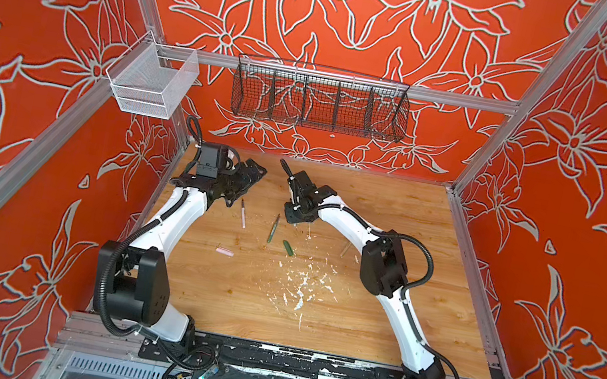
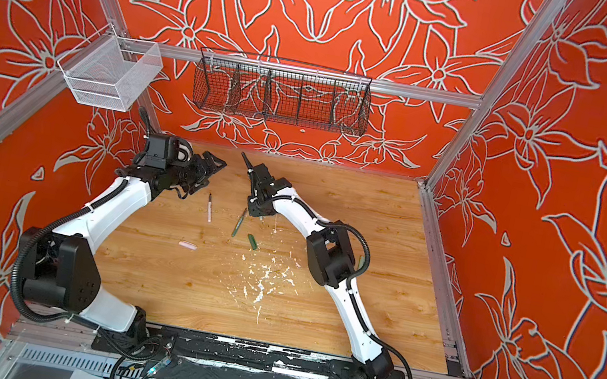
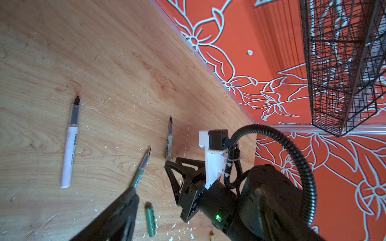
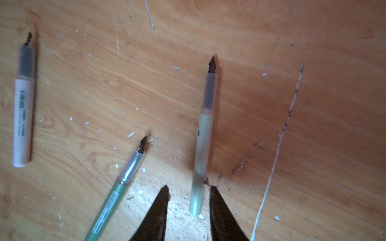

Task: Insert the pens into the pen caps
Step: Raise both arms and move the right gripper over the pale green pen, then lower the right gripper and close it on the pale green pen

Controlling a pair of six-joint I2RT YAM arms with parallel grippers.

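Two black fingertips (image 4: 163,200) of the right gripper (image 4: 189,187) are kept partly apart; the slim light-green plastic pen (image 4: 201,150) is flanked at its rear end, unclamped.

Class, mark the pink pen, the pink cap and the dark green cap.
pink pen (image 1: 243,214): in a top view, mid-barrel
pink cap (image 1: 224,251): in a top view, middle
dark green cap (image 1: 288,248): in a top view, middle
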